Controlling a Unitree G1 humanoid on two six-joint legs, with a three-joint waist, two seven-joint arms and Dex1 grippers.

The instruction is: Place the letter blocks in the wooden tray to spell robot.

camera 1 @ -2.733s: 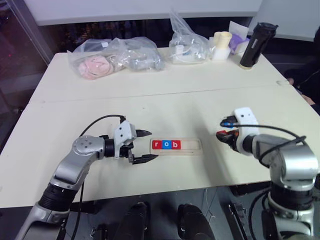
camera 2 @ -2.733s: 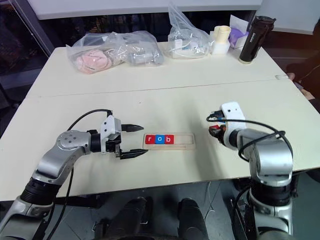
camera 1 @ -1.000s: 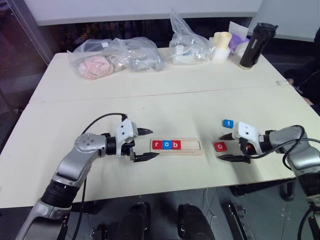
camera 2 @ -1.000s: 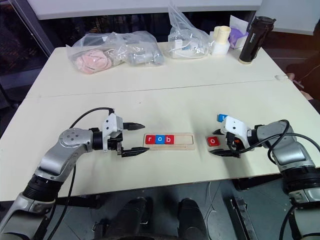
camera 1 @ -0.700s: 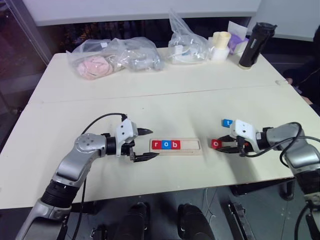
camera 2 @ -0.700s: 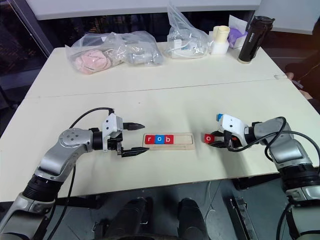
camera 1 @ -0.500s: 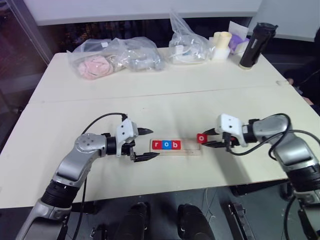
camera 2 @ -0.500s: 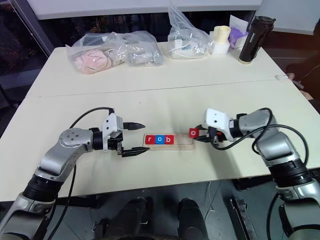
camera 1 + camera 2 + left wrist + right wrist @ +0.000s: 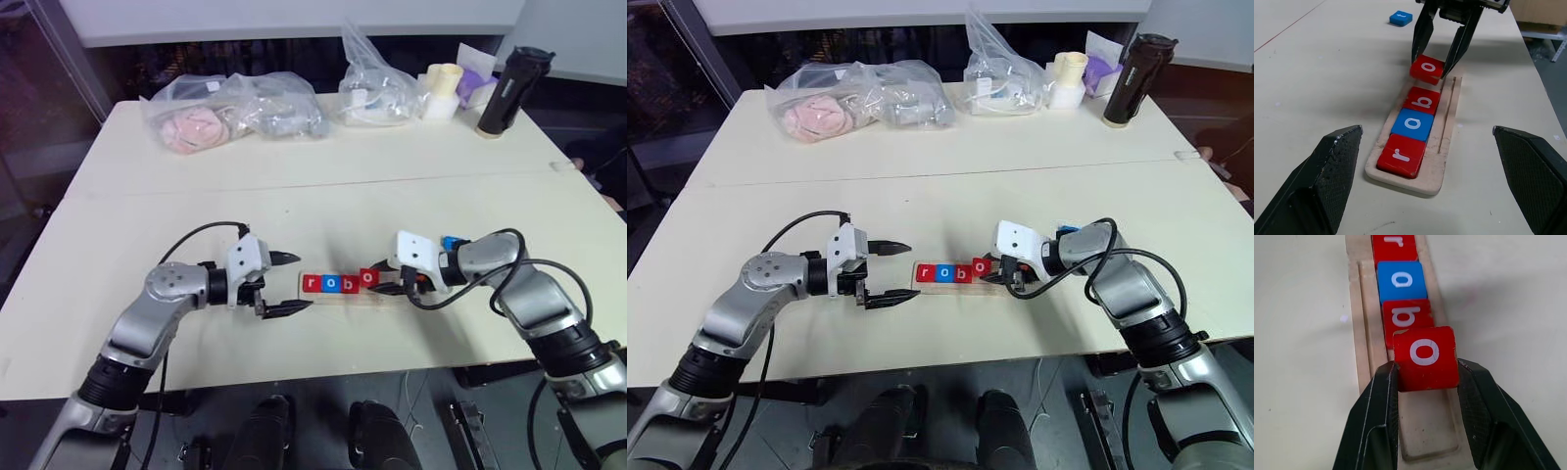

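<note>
Red "o" block [image 9: 1425, 358] is held clamped between the right fingers [image 9: 1381, 401], just above the wooden tray [image 9: 1448, 115], just clear of the "b" block [image 9: 1403, 317] beyond it. Left fingers [image 9: 1332, 166] are spread wide, grasping nothing. Blue "t" block [image 9: 1400, 18] is seen farther off on the worktop [image 9: 294, 196].

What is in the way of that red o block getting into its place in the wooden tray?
Nothing visible. The right gripper holds the red o block just above the wooden tray, right behind the b block. The groove beneath and past it is bare. The blue t block lies apart on the table.
</note>
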